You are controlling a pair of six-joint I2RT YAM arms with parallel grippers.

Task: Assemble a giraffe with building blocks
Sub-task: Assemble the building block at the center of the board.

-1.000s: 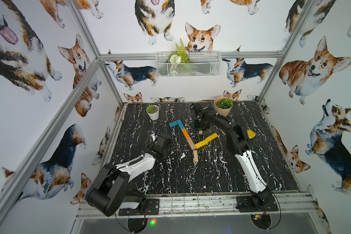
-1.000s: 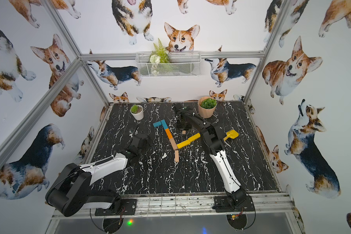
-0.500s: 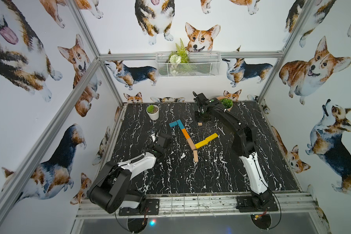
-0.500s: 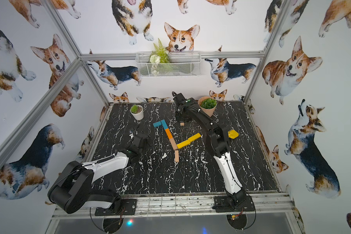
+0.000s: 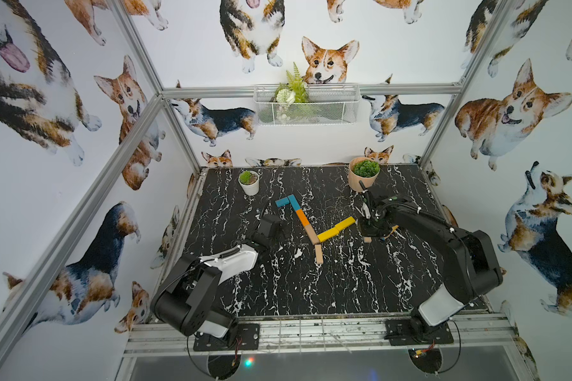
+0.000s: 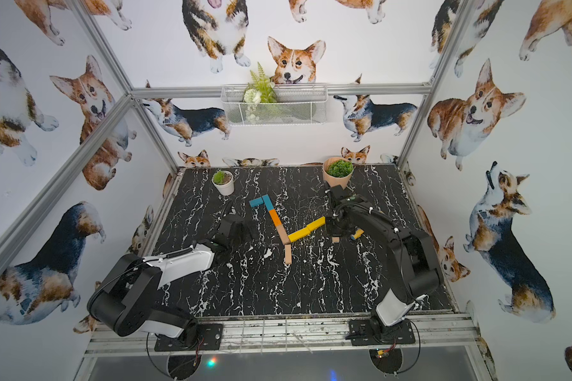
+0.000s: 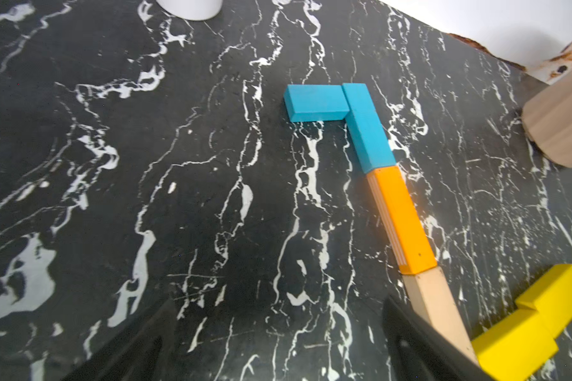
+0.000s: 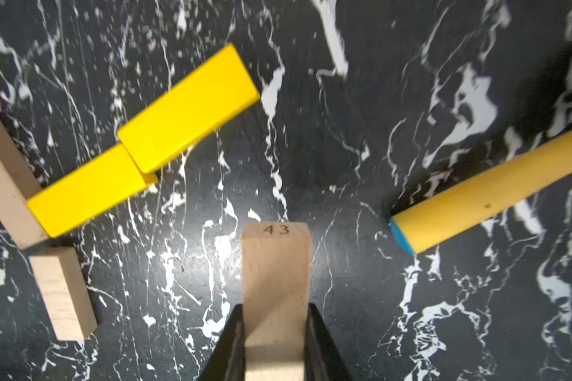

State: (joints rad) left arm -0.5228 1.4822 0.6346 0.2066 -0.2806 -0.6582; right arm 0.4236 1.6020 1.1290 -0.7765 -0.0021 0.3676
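Item: tan plank (image 8: 275,264), marked 43 near its leading end, judged to be the rear leg of the giraffe (image 5: 312,237). Holder: right gripper (image 8: 274,308), jaws closed against the plank's two long sides, the marked end sticking out ahead. It cannot be told whether the plank rests on the table (image 5: 311,290) or is carried just above it. Landmark: the yellow pair (image 5: 336,229), two planks end to end forming the body, one end touching the foot of the neck (image 7: 403,221), the other end free. Position of item: just beside the free end of the yellow pair but apart from it, on the side toward the robot's base. Long axis: nearly parallel to the front leg (image 8: 63,293), which lies at the neck end of the yellow pair. By my judgement little turning is called for, chiefly a short shift until the marked end meets the free end. Nearby: shovel handle (image 8: 492,194), on the far side of the item from the yellow pair, clear of that path. Left gripper (image 7: 279,300): spread wide, empty, across the neck from the yellow pair and well apart from its free end. The right arm is much the nearer.
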